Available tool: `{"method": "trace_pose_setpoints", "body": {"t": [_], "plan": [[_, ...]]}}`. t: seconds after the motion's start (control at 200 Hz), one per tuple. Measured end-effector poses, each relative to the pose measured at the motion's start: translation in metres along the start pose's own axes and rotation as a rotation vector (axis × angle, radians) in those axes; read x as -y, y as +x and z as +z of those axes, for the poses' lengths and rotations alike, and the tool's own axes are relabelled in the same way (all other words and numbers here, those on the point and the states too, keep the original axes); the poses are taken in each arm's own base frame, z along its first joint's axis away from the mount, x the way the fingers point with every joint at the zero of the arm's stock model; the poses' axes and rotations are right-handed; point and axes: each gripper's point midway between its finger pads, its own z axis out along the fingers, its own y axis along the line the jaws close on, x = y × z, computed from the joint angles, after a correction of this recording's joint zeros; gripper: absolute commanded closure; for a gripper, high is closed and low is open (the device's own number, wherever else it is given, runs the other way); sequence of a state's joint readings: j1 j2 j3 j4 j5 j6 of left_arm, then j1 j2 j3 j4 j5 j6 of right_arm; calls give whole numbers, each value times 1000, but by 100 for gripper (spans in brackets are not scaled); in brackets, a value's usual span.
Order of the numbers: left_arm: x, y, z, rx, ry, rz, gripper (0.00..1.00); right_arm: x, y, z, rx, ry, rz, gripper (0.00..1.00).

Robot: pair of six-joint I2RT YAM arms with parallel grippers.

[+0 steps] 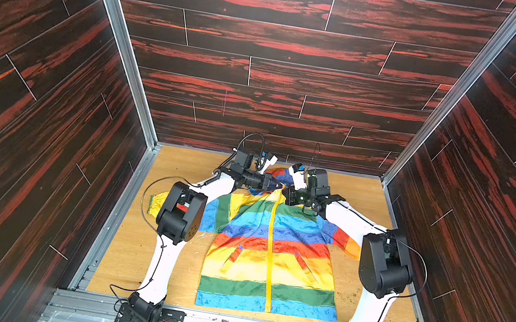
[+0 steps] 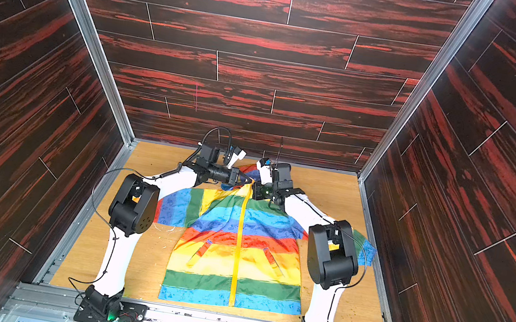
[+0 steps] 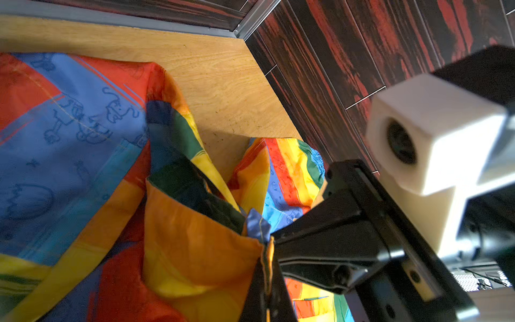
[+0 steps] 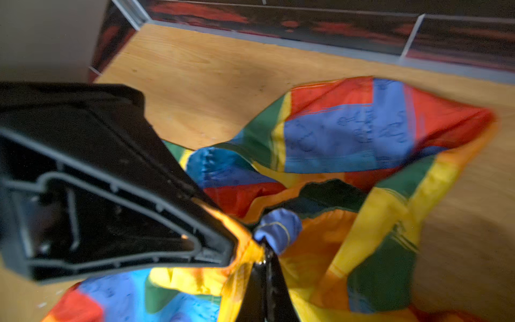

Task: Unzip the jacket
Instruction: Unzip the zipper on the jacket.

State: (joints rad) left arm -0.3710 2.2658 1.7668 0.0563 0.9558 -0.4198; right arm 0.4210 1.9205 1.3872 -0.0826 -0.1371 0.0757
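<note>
At the near edge of the desk (image 1: pixel 127 253): hem of the jacket (image 1: pixel 250 263), laid flat, front up. Up the middle, yellow zipper (image 1: pixel 271 249) closed as far as shows, hem to collar. Near the far edge, at the collar: left claw (image 1: pixel 275 183) and right claw (image 1: pixel 285 194), both pressed together, pinching fabric beside a small blue tab (image 4: pixel 278 228). Judged barely begun; whole unzip left.

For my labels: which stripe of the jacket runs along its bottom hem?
The light blue stripe of the jacket; the green stripe lies directly above it.
</note>
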Motion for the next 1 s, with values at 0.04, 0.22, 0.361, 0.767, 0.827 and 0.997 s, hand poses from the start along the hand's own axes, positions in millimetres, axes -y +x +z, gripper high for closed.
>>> {"method": "trace_pose_setpoints", "body": {"t": [0.04, 0.22, 0.361, 0.767, 0.827, 0.997], "plan": [[0, 0, 1, 0, -1, -2, 100, 1, 1, -1, -1, 13, -8, 100], [1, 0, 2, 3, 0, -28, 100, 1, 6, -4, -9, 64, -49, 100], [0, 1, 3, 21, 14, -72, 100, 1, 11, -6, -10, 97, -80, 100], [0, -12, -3, 81, 47, -141, 100, -4, 18, -2, -20, 140, -219, 100], [1, -16, -6, 93, 56, -142, 100, -4, 23, 0, -34, 148, -254, 100], [4, -23, -10, 112, 74, -133, 100, -1, 33, 0, -67, 170, -344, 100]]}}
